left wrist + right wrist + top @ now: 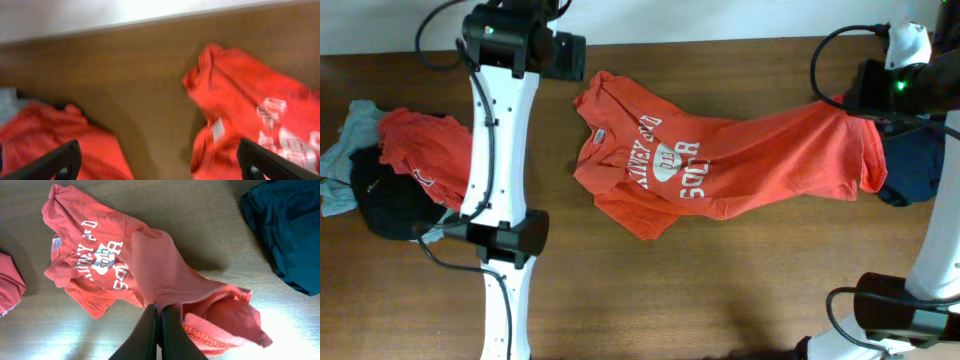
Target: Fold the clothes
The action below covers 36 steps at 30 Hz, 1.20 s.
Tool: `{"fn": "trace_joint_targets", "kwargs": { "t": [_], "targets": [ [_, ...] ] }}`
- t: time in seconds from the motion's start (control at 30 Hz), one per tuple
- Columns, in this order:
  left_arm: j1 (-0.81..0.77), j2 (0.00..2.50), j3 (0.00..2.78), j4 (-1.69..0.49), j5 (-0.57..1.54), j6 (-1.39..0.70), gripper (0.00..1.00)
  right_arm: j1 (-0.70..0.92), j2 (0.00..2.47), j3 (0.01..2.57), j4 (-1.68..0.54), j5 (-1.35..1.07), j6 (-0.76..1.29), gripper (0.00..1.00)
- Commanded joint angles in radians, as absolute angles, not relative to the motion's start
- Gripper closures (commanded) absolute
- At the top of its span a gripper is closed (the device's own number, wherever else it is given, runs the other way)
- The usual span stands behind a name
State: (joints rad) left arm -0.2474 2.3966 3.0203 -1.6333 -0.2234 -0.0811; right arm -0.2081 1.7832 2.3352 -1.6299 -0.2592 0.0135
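Note:
A large orange-red T-shirt with white lettering and a white neck label lies across the table's middle, stretched toward the right. My right gripper is shut on its bottom hem and holds that end lifted at the far right. My left gripper is open and empty, hovering above bare wood between the T-shirt's collar and a red garment. In the overhead view the left gripper is at the back near the T-shirt's sleeve.
A pile of clothes sits at the left edge: red, black, grey-green. A navy garment lies at the right, also in the right wrist view. The table's back edge meets a white wall.

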Motion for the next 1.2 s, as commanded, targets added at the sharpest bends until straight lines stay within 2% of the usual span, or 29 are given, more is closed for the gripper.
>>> {"fn": "trace_joint_targets", "kwargs": {
  "t": [0.0,0.07,0.2,0.27,0.57,0.93,1.17],
  "targets": [
    [-0.254,2.323,3.028,-1.688,0.023,-0.052,0.01,-0.217,1.776,2.332,-1.619,-0.251,0.0,0.96],
    [-0.277,2.324,3.017,-1.688,0.075,-0.047,0.01,-0.217,1.776,2.332,-1.616,-0.251,-0.001,0.96],
    [-0.337,2.324,2.921,-1.688,0.014,-0.029,0.01,-0.218,1.776,2.332,-1.617,-0.25,-0.012,0.96],
    [-0.354,2.322,2.816,-1.688,-0.047,-0.033,0.01,-0.218,1.776,2.332,-1.617,-0.25,-0.017,0.96],
    [-0.354,2.194,2.41,-1.681,-0.074,-0.188,0.01,-0.218,1.792,2.332,-1.608,-0.25,-0.022,0.96],
    [-0.527,2.127,1.862,-1.428,-0.069,-0.196,0.09,-0.218,1.844,2.332,-1.612,-0.258,-0.022,0.96],
    [-0.603,2.125,1.69,-1.343,-0.075,-0.195,0.11,-0.217,1.844,2.332,-1.614,-0.258,-0.022,0.96]
  ]
}}
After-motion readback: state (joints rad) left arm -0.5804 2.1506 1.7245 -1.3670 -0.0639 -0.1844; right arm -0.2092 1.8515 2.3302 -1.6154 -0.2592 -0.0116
